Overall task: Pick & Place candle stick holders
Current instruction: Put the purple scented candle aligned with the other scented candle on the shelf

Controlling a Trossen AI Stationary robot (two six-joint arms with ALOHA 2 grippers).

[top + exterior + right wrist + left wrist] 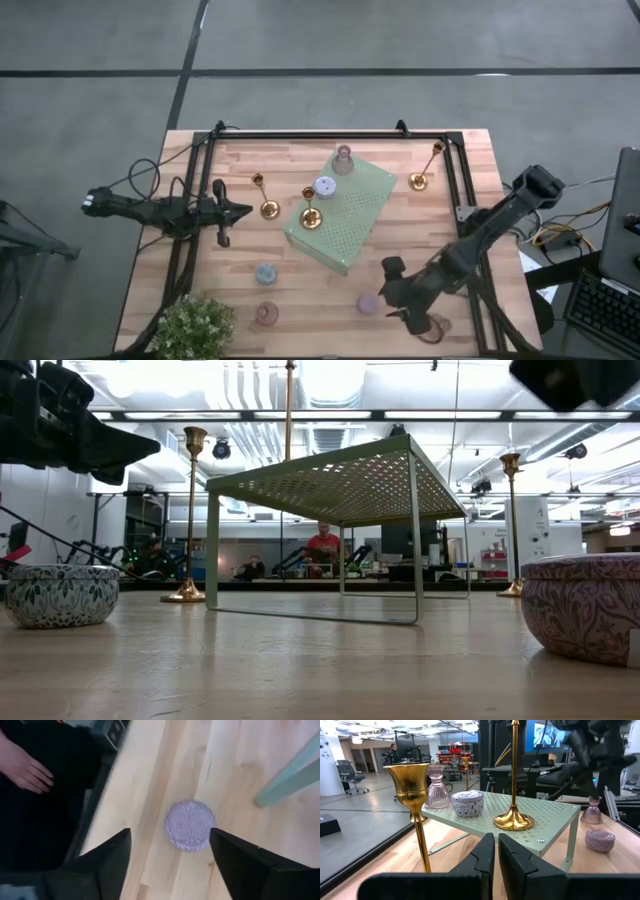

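Observation:
A gold candlestick (266,205) stands on its round base on the table, left of the pale-green dotted block (345,215). My left gripper (238,210) is shut and empty, level, just left of it; its cup shows in the left wrist view (411,780). A second gold candlestick (513,817), a pink holder (435,790) and a pale round holder (468,802) stand on the block. A third gold candlestick (421,178) stands far right. My right gripper (169,834) is open above a lilac round holder (190,825), its fingers apart on either side and clear of it.
A pale blue holder (266,272) and a pink one (267,313) sit near the table's front, and another pink one (436,328) by my right arm. A leafy plant (195,325) fills the near left corner. A person's hand (25,767) shows beyond the table edge.

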